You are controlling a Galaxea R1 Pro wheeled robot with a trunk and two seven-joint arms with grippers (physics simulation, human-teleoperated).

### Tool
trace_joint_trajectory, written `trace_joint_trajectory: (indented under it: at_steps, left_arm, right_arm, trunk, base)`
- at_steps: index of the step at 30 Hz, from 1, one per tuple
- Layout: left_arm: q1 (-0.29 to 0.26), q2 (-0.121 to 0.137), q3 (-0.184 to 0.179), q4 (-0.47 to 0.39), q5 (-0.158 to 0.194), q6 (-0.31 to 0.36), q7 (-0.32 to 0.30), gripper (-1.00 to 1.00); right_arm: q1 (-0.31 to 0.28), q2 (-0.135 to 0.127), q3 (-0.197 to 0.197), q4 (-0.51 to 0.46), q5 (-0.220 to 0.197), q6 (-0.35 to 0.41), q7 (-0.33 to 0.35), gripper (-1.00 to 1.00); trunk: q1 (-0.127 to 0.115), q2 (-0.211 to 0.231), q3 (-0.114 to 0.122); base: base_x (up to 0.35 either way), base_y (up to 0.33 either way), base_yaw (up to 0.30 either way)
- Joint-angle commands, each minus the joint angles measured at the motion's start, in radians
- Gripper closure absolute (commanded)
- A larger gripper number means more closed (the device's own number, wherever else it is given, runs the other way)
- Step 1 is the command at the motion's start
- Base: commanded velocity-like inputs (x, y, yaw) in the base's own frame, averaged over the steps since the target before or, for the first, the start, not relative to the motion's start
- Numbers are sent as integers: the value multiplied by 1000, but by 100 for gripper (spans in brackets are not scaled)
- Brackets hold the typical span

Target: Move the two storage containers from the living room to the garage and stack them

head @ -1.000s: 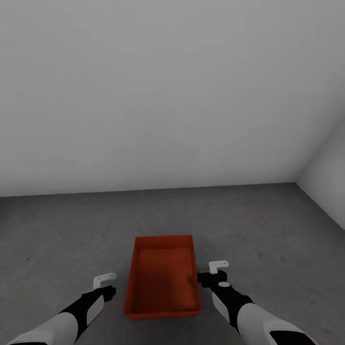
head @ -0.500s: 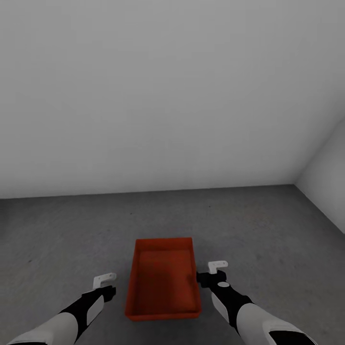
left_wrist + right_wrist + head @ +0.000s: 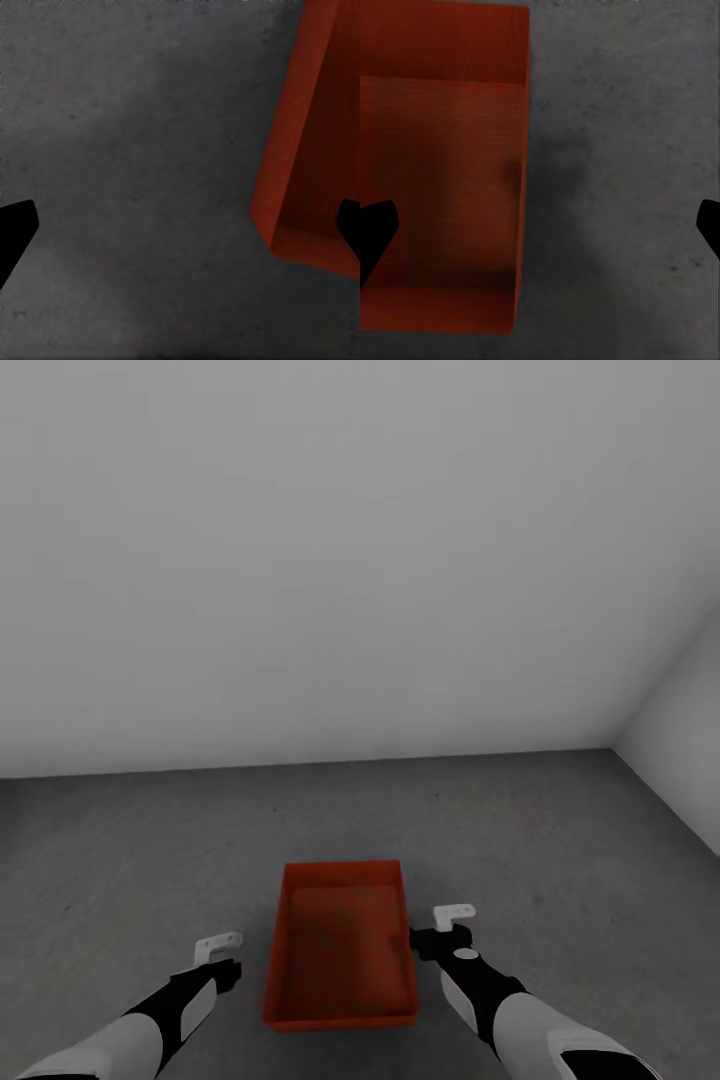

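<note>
Head view shows you one orange-red storage container [image 3: 342, 945] sitting on the dark grey floor [image 3: 560, 840], short of the white wall [image 3: 340, 560]. Your left tool [image 3: 222, 950] and right tool [image 3: 448, 922] flank the container, apart from its walls. Both wrist views show fingers spread wide, holding nothing.

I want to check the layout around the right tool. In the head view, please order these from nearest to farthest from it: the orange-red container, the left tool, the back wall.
1. The orange-red container: just beside the right tool, toward the robot's left.
2. The left tool: beyond the container, on its other side.
3. The back wall: far ahead, across the grey floor.
</note>
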Motion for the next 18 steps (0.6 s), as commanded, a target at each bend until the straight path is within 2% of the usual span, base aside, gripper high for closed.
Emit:
trace_joint_trajectory:
  at_steps: [1, 18]
  left_arm:
    - [0, 0, -1, -2, 6, 6, 3, -100]
    - [0, 0, -1, -1, 7, 6, 4, -100]
  right_arm:
    - [-1, 1, -6, 1, 10, -3, -3, -100]
    - [-1, -11, -3, 45, 20, -7, -3, -100]
  trunk:
    - [-4, 7, 3]
    - [-69, 126, 56]
  base:
    - [0, 0, 0]
    - [0, 0, 0]
